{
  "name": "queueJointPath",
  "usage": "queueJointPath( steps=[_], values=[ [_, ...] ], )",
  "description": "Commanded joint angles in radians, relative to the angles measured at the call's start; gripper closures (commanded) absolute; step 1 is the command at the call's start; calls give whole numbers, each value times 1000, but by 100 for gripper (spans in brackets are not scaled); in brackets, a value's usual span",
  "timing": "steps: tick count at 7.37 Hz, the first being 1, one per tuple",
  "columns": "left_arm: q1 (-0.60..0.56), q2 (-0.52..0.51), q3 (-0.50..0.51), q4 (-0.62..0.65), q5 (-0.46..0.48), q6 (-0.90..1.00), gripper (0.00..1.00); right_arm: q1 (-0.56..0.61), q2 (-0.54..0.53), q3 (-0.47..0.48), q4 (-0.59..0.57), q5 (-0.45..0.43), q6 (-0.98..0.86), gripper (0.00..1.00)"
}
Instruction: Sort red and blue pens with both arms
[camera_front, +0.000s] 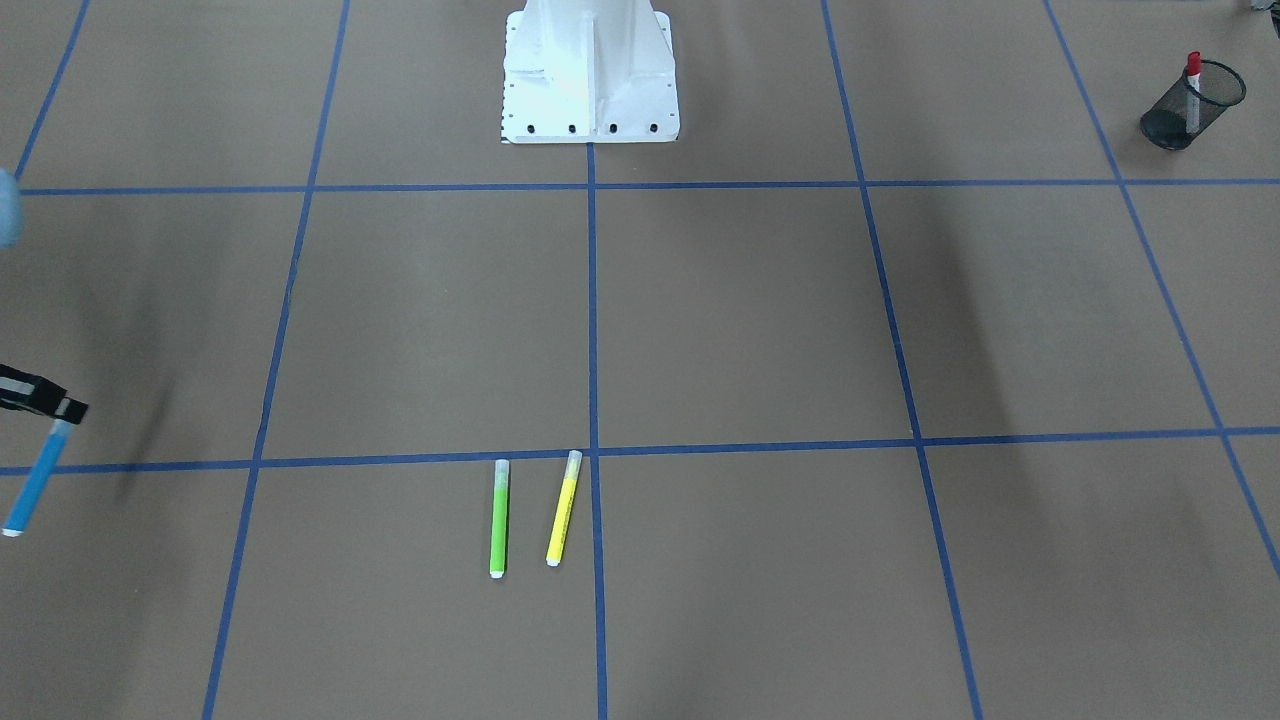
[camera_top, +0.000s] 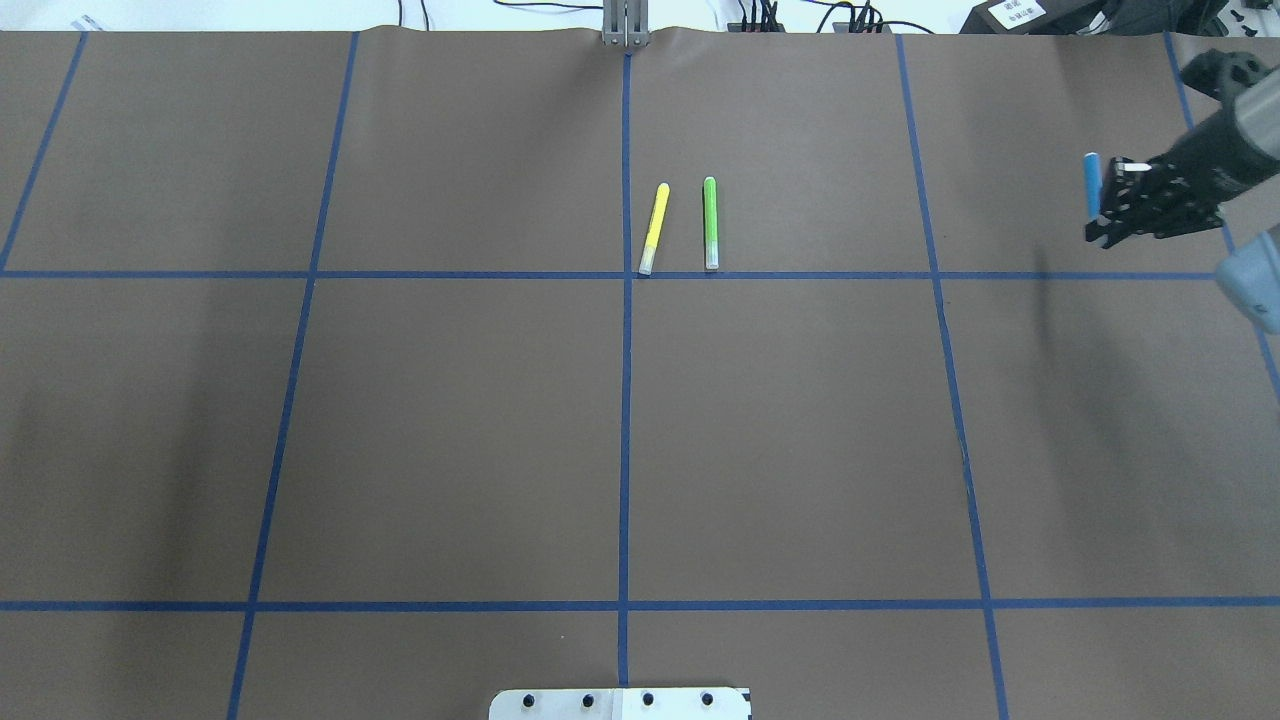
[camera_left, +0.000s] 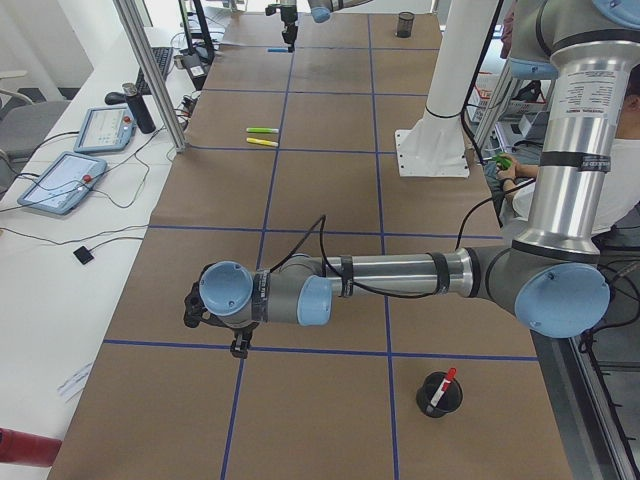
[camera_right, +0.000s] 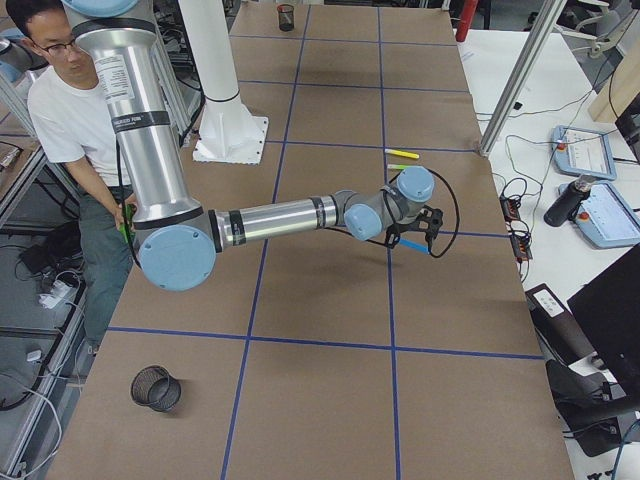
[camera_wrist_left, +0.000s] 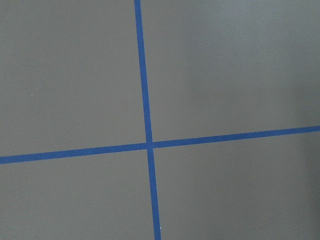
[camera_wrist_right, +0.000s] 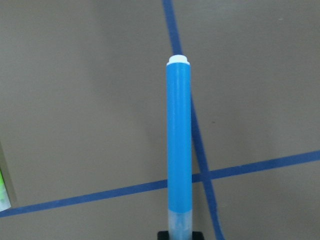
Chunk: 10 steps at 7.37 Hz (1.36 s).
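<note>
The right gripper clamps the blue highlighter by its clear-capped end, the white end jutting straight out from it; the left gripper cannot be judged open or closed.

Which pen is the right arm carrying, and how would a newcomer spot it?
On the brown gridded table, look to the end where the right gripper hangs. Its jaws pinch the blue highlighter by the clear cap, off the table, unlike the green highlighter and yellow highlighter lying flat mid-table.

blue highlighter held aloft; red marker stands in mesh cup.
</note>
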Motion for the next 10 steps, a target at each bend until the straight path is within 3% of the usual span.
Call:
queueJointPath(
  steps=[1,3,5,8,10],
  values=[
    [0,0,-2,0,-1,0,0,96,-157,4,-4,-162,-337,100],
    [0,0,-2,0,-1,0,0,159,-256,1,-34,-276,-584,100],
    [2,0,0,0,-1,0,0,262,-317,2,-179,-350,-895,100],
    [2,0,-2,-2,1,3,0,354,-350,39,-552,-363,-1213,100],
    [0,0,-2,-2,1,5,0,350,-370,218,-939,-492,-1316,100]
  ],
)
